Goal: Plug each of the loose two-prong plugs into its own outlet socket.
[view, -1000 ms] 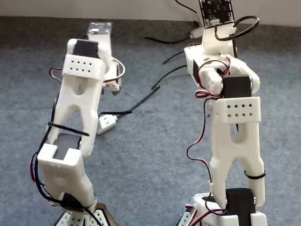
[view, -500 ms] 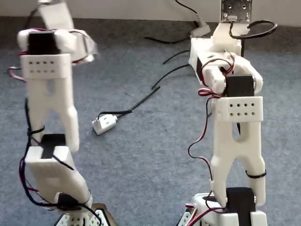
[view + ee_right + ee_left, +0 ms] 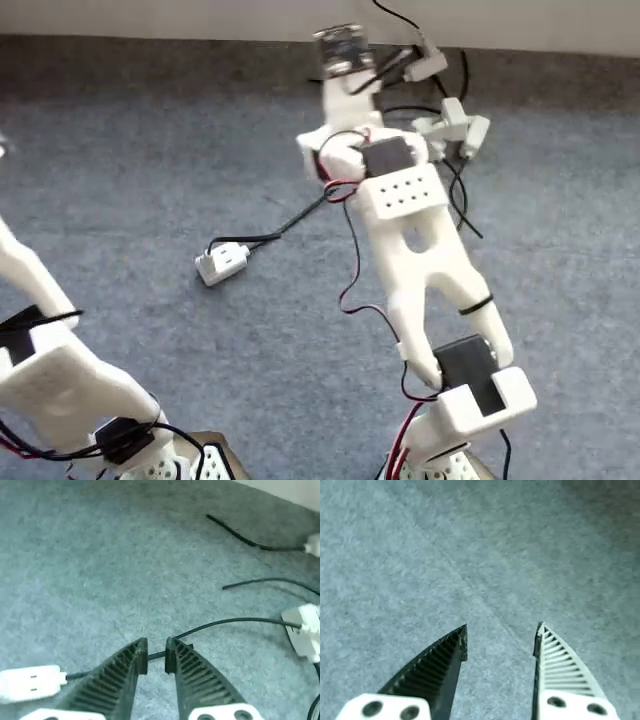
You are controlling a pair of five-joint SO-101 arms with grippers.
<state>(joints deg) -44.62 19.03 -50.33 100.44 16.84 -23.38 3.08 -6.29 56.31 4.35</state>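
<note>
A white outlet socket [image 3: 222, 262] on a black cable [image 3: 297, 216] lies on the grey carpet left of centre. Several white connectors [image 3: 455, 125] [image 3: 428, 65] lie at the back right among black cords. My right arm [image 3: 410, 210] leans from the front right toward the back centre. My right gripper [image 3: 156, 656] hangs above the socket's cable [image 3: 225, 622], its jaws only a narrow gap apart and holding nothing. The socket [image 3: 30, 682] and a white plug [image 3: 304, 627] flank it. My left gripper [image 3: 501, 636] is open over bare carpet. The left arm [image 3: 50, 370] stands at the front left edge.
Several loose black cords [image 3: 455, 200] trail across the carpet behind and beside the right arm. A pale wall strip [image 3: 200, 18] borders the far side. Open carpet [image 3: 150, 150] stretches over the left half.
The left arm swung off to the left, away from the socket. The right arm leaned over from the right toward the back centre, uncovering the plugs at the back right.
</note>
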